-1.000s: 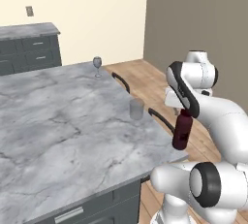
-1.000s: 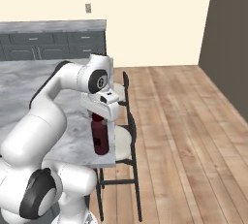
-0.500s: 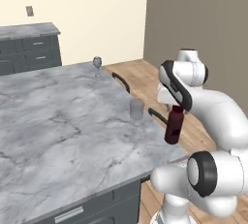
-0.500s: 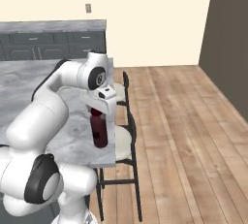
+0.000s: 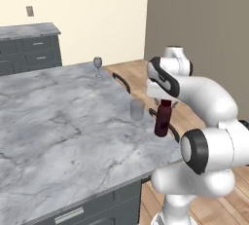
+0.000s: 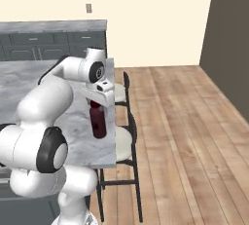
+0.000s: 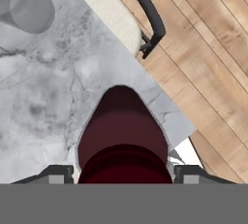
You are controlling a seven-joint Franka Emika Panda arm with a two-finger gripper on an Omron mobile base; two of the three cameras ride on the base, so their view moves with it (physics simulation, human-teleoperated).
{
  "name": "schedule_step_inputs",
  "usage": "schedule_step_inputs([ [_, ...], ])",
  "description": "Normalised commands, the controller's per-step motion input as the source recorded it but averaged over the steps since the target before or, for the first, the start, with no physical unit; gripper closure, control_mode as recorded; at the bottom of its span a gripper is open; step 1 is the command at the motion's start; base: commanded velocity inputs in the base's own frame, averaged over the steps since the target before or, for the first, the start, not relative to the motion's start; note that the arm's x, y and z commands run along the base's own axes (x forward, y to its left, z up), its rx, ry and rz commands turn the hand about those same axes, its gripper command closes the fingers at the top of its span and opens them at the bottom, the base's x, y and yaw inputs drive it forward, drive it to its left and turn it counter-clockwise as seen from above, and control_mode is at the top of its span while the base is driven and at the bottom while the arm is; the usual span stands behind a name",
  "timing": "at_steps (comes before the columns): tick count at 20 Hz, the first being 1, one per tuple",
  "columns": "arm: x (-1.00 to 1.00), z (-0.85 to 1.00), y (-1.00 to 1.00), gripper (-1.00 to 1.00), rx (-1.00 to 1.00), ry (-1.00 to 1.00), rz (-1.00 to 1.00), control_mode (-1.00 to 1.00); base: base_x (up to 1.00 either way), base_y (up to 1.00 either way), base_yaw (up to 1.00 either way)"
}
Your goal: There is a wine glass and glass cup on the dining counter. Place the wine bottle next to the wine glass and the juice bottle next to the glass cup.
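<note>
The gripper (image 5: 164, 103) holds the juice bottle (image 5: 162, 119) by its neck, its fingers closed on either side just under the cap, so the bottle hangs upright with its long axis straight up and down. It sits over the near right edge of the tabletop (image 5: 58, 131), close to the corner above the stools (image 6: 122, 143); from these views I cannot tell whether its base touches the marble or hovers just above it.

The relation that matters is bottle to glass cup (image 5: 137, 109). In the left base view the cup stands on the marble just beside the bottle, a little further in from the edge and slightly further along the counter. In the hand view, looking down the maroon shoulder of the bottle (image 7: 123, 138), the cup (image 7: 26, 7) lies toward the upper left, with bare marble between them. The bottle looks near enough to the cup to be set down about here, perhaps a touch further inboard from the edge.

The wine glass (image 5: 97, 65) stands well apart, at the far end of the tabletop.
</note>
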Motion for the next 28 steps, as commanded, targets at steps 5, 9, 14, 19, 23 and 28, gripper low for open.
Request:
schedule_step_inputs([
  [5,0.47,-0.22,0.23,1.00,0.00,0.00,0.00,-1.00,0.00,0.00,0.00],
  [9,0.48,-0.22,0.16,1.00,0.00,-0.01,0.00,-1.00,0.00,0.00,0.00],
  [14,0.45,-0.20,0.08,1.00,0.00,0.00,0.00,-1.00,0.00,0.00,0.00],
  [19,0.36,-0.22,0.06,1.00,-0.01,0.00,0.00,-1.00,0.00,0.00,0.00],
  [23,0.23,-0.31,0.02,1.00,-0.04,0.00,0.00,-1.00,0.00,0.00,0.00],
  [28,0.07,-0.31,0.00,1.00,-0.05,0.00,0.00,-1.00,0.00,0.00,0.00],
])
